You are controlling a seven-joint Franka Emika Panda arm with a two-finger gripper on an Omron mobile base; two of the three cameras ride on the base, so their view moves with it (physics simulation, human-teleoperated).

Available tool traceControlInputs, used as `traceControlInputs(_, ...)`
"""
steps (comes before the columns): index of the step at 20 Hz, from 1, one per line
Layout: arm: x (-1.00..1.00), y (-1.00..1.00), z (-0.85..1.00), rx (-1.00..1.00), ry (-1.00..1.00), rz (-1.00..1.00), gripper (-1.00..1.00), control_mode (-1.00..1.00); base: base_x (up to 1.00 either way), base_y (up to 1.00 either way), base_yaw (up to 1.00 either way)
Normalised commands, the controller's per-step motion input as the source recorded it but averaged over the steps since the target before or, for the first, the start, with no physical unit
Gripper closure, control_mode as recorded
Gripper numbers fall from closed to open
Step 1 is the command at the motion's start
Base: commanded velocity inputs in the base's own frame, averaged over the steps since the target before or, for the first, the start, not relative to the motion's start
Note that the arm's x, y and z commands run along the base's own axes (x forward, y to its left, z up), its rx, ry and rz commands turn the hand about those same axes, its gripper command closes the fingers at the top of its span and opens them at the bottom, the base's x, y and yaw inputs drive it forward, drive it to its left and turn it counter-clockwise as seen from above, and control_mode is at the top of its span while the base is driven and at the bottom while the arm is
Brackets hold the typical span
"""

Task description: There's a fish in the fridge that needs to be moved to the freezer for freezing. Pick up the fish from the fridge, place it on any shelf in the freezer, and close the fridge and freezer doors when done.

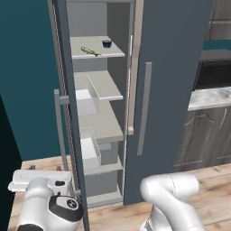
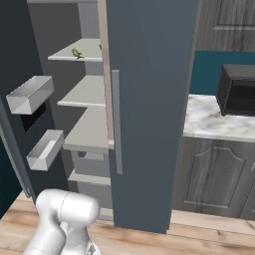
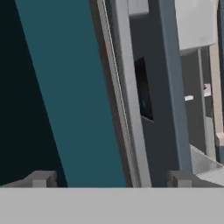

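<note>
Short of the freezer door's bar handle (image 3: 127,109) with fingers (image 3: 41,178) spread wide and holding nothing, the gripper (image 3: 111,179) is lining up beside the open freezer (image 1: 97,122). Pushing squarely on that door (image 1: 67,113) should be swinging it shut cleanly; the fridge door (image 1: 164,90) is looking closed, and I cannot tell where the fish is lying.

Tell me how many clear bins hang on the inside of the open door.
2. The upper bin sits high on the open freezer door; the lower bin hangs below it on that door. Others could be hidden beyond the views.
</note>
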Motion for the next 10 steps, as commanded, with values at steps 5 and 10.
traceControlInputs(5, 0.46, 0.43, -0.42, 0.04, -0.04, -0.17, -1.0, -1.0, 0.0, 0.0, 0.0)
traceControlInputs(10, 0.59, 0.09, -0.08, 0.0, 0.04, -0.19, -1.0, -1.0, 0.0, 0.0, 0.0)
